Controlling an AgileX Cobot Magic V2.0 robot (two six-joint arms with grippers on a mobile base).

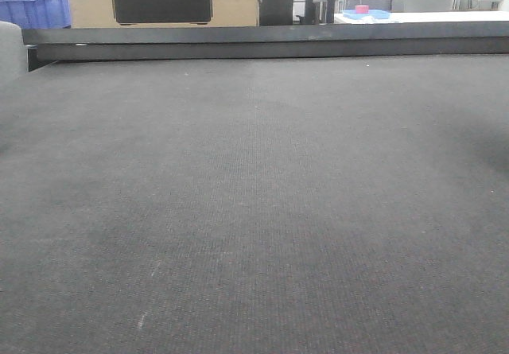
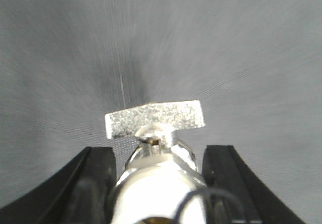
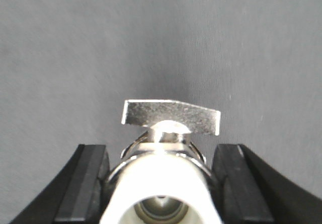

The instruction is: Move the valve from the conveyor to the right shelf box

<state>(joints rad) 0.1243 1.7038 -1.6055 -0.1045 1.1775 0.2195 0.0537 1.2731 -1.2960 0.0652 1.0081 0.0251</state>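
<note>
Left tool (image 2: 158, 152) around valve (image 2: 160, 179), wrist-view only

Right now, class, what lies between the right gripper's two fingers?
A shiny metal valve fills the gap in the right gripper, shown by the right wrist view.

The rail (image 1: 262, 45) bounds the conveyor (image 1: 254, 211) on its far side; 2 boxes (image 1: 235, 8) stand stacked behind it, far left.
</note>
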